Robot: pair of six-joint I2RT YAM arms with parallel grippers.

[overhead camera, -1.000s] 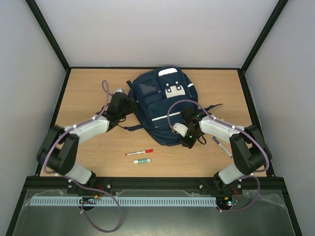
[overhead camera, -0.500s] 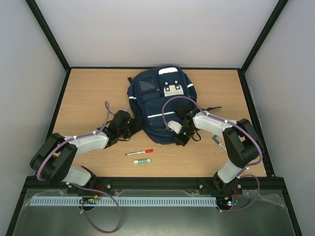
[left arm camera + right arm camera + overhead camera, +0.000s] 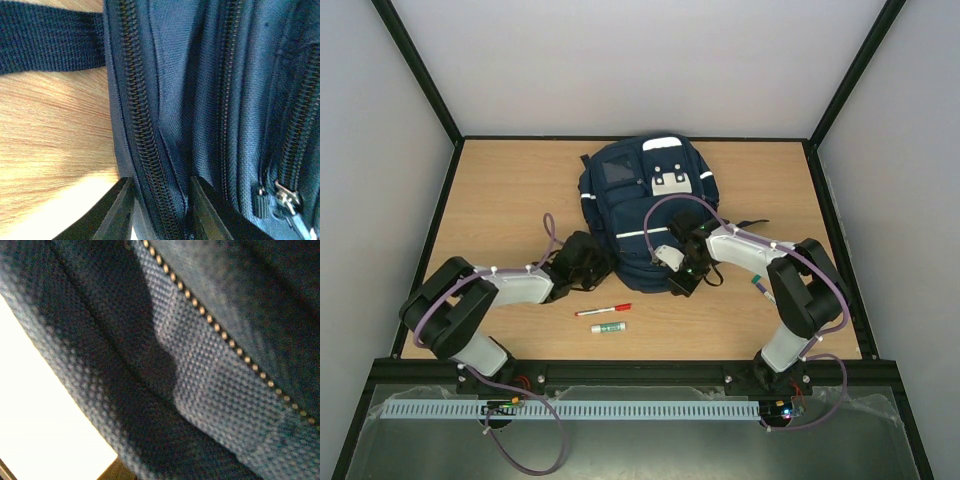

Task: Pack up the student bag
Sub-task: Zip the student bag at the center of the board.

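The student bag [image 3: 642, 205] is a navy backpack with white strips and lies flat in the middle of the table. My left gripper [image 3: 592, 264] is at its near left edge. In the left wrist view the left gripper [image 3: 160, 212] has its two black fingers [image 3: 116, 212] pressed on either side of a fold of the bag's zipper seam [image 3: 145, 135]. My right gripper [image 3: 686, 272] is pressed against the bag's near right edge. The right wrist view is filled with navy fabric [image 3: 200, 380] and a zipper line, and its fingers are hidden.
A red-capped pen [image 3: 603, 310] and a green-and-white stick [image 3: 608, 327] lie on the wood in front of the bag. Another pen [image 3: 761, 289] lies by the right arm. Zipper pulls [image 3: 285, 195] show beside the left gripper. A bag strap [image 3: 47, 42] lies on the wood.
My left gripper has moved from the bag's left side down and right to its near left edge. My right gripper has moved only slightly left, still at the bag's near edge. The bag has shifted slightly.
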